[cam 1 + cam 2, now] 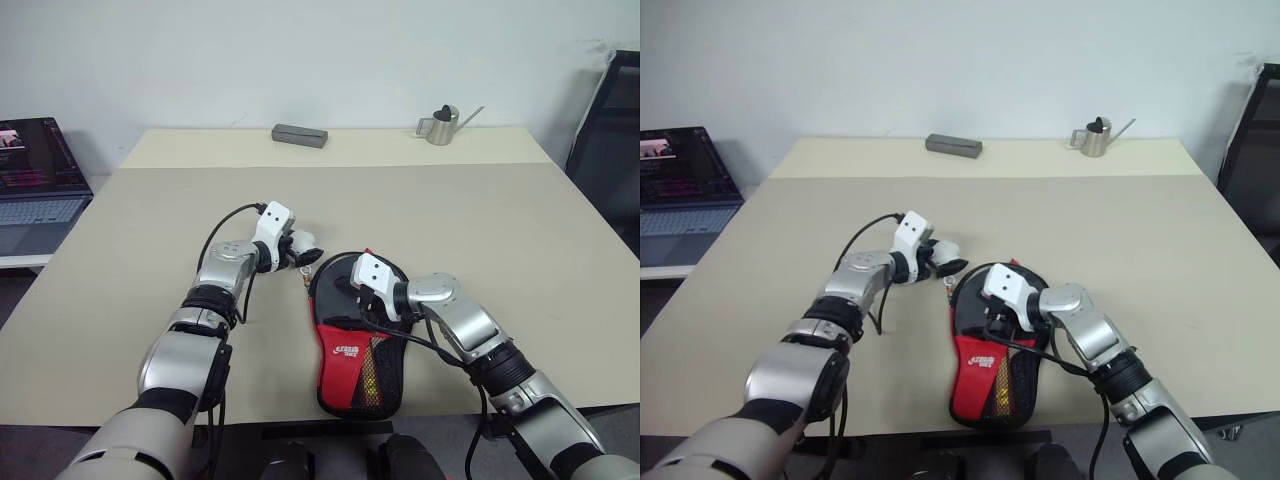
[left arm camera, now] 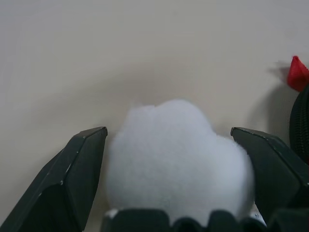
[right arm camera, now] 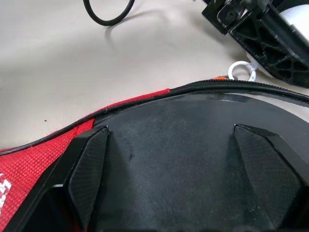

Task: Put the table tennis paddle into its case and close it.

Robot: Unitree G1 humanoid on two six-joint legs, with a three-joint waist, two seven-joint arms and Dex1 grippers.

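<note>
Your left arm reached forward and angled inward, its left end effector (image 1: 300, 247) tipped slightly down with the fingers spread wide. The white fluffy ball charm (image 2: 178, 159) sat between those fingers (image 2: 77, 179), close to both but not squeezed by them. The charm lay on the beige counter (image 1: 480, 220) just beyond the round end of the case (image 1: 358, 350).

Your right arm bent across toward the left, and the right end effector (image 1: 352, 292) hovered low over the case's rounded black head, pointing mostly straight down. Its fingers (image 3: 87, 174) stood wide apart, with the black surface beneath spanning the gap and nothing gripped. That black surface may have been the paddle's rubber face inside the opened case, though you could not tell for sure from these views.

The case lay near the counter's front edge, red panel and black mesh pocket toward you. A small white logo (image 1: 349, 350) showed on the red panel, too small to read.
</note>
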